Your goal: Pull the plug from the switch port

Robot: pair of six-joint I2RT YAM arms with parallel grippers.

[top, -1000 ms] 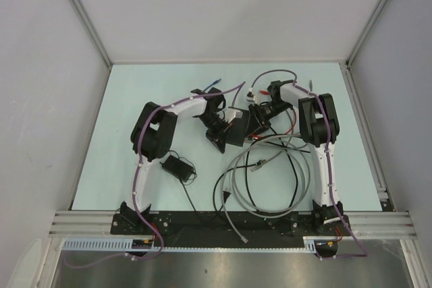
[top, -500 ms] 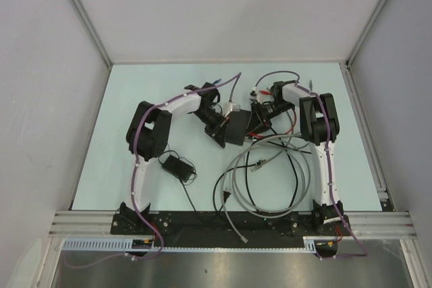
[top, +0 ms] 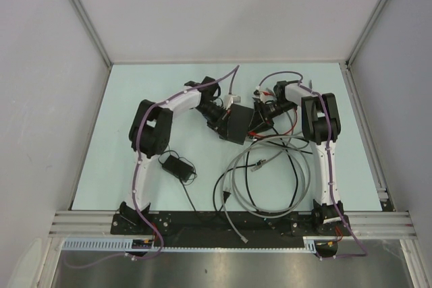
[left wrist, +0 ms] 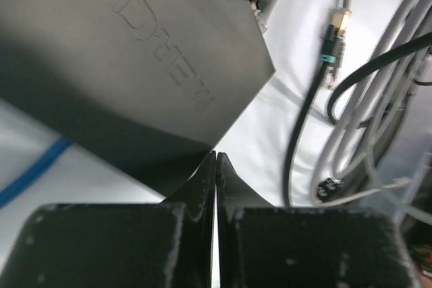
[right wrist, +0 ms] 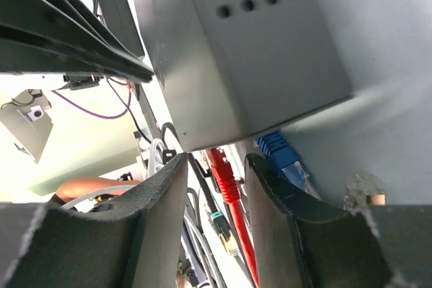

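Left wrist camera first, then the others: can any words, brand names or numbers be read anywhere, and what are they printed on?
"MERCU..." : raised letters on the flat top of the black switch, upside down in the left wrist view. They are blurred and the rest runs out of frame, so the reading is unsure.
Top external view: nothing is large enough to read.
Right wrist view: no lettering shows.
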